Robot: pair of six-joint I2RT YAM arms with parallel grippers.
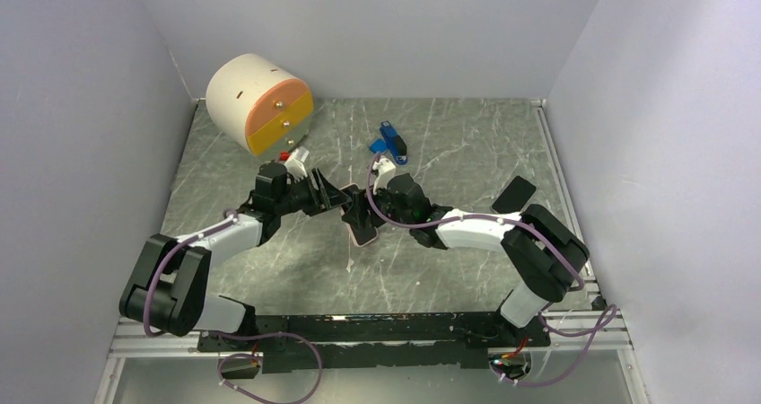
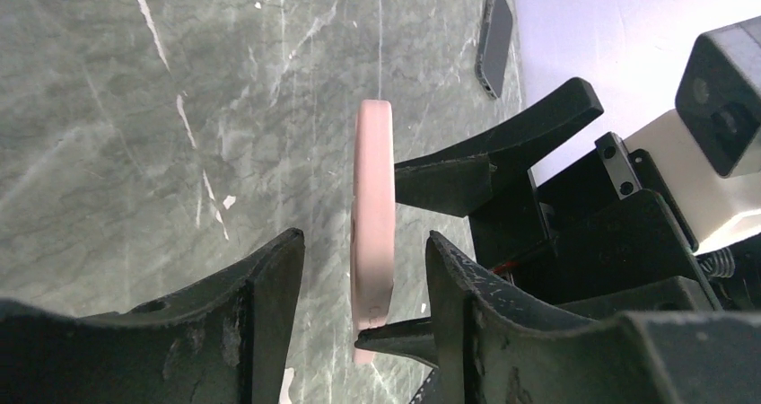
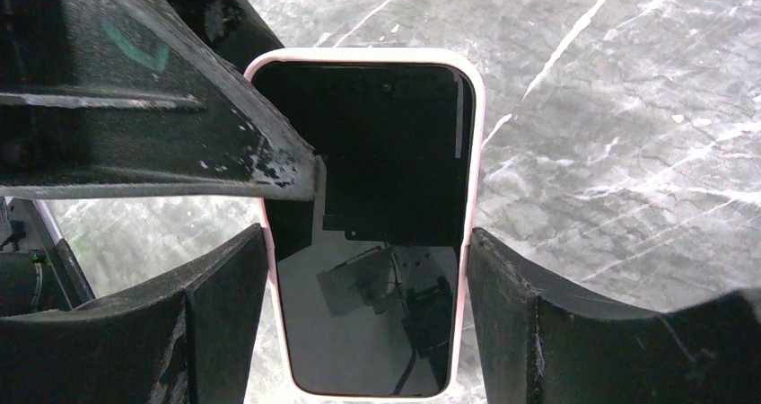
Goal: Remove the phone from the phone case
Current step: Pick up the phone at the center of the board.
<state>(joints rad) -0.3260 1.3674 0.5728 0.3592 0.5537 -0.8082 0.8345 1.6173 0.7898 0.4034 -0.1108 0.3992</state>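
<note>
The phone (image 3: 386,144), with a black screen, sits inside the pink case (image 3: 476,153). My right gripper (image 3: 366,232) is shut on the case's two long edges and holds it off the table. In the left wrist view the case (image 2: 372,197) shows edge-on. It stands between the fingers of my left gripper (image 2: 365,235), which is open with a gap on each side. One left finger (image 3: 161,126) crosses the screen's upper left corner. In the top view the left gripper (image 1: 336,199) and the right gripper (image 1: 363,208) meet over the table's middle at the case (image 1: 364,233).
A second dark phone (image 1: 518,193) lies flat near the right wall, and it also shows in the left wrist view (image 2: 494,40). A blue object (image 1: 390,142) lies behind the grippers. A round cream drawer unit (image 1: 260,103) with orange and yellow fronts stands at the back left.
</note>
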